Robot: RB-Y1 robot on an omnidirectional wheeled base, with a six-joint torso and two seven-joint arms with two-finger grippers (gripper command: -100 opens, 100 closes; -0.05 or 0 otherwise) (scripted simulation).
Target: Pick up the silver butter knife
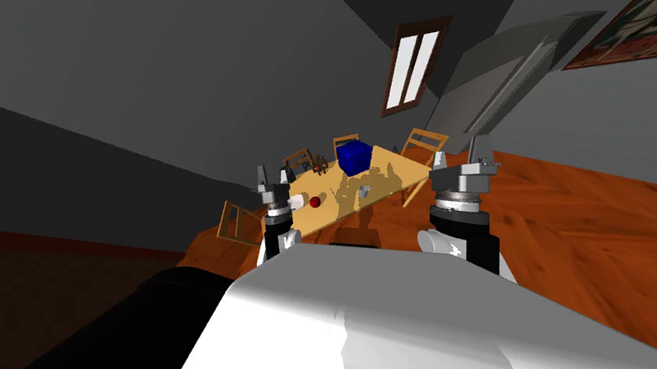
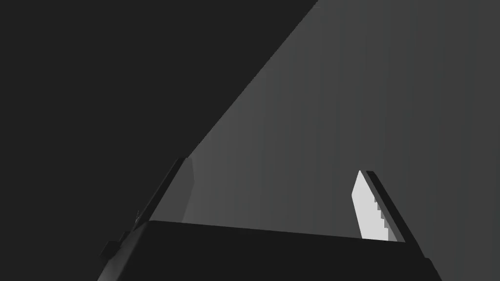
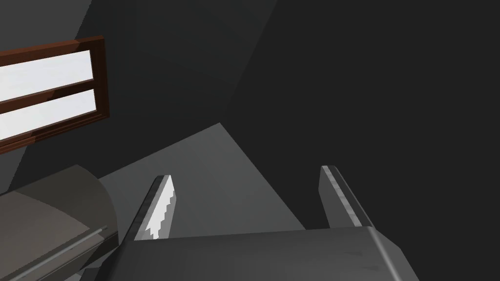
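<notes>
Grey walls [image 1: 133, 77] and one wooden floor [image 1: 618, 229] lay around both arms. The left gripper [image 2: 271, 195] held its two fingers wide apart on nothing, and the right gripper [image 3: 249, 205] did the same. Ahead, between the two grippers, stood one wooden table [image 1: 393, 179] with four chairs [image 1: 235, 223] around it. On it sat one blue box [image 1: 355, 157] and one red ball [image 1: 315, 202]. The butter knife was too small to tell among them.

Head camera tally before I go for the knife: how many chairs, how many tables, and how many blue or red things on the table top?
Wooden chairs: 4
Wooden table: 1
Blue box: 1
Red round thing: 1
Total: 7
</notes>
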